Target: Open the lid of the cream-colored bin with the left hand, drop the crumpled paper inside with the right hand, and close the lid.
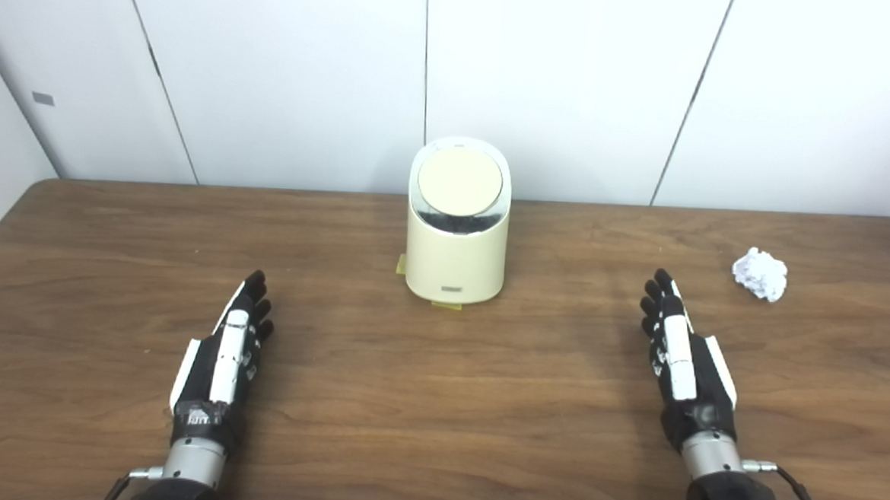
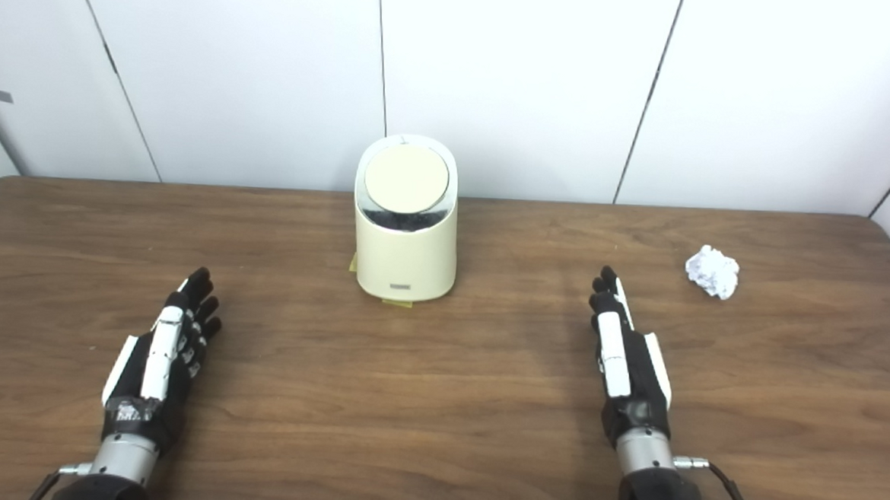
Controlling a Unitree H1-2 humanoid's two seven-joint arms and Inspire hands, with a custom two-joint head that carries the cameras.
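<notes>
Both your left hand (image 1: 225, 345) and right hand (image 1: 681, 361) hover above the table, fingers extended and holding nothing, the lidded cream-colored bin (image 1: 458, 224) ahead between them and the crumpled paper (image 1: 761, 273) just beyond the right fingertips, light enough to skid from a clumsy pinch.

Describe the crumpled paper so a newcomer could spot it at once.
Start at the cream-colored bin standing mid-table at the back. Look far right along the wooden table, beyond the right hand. The crumpled paper lies there alone: a small, white, wrinkled ball.
</notes>
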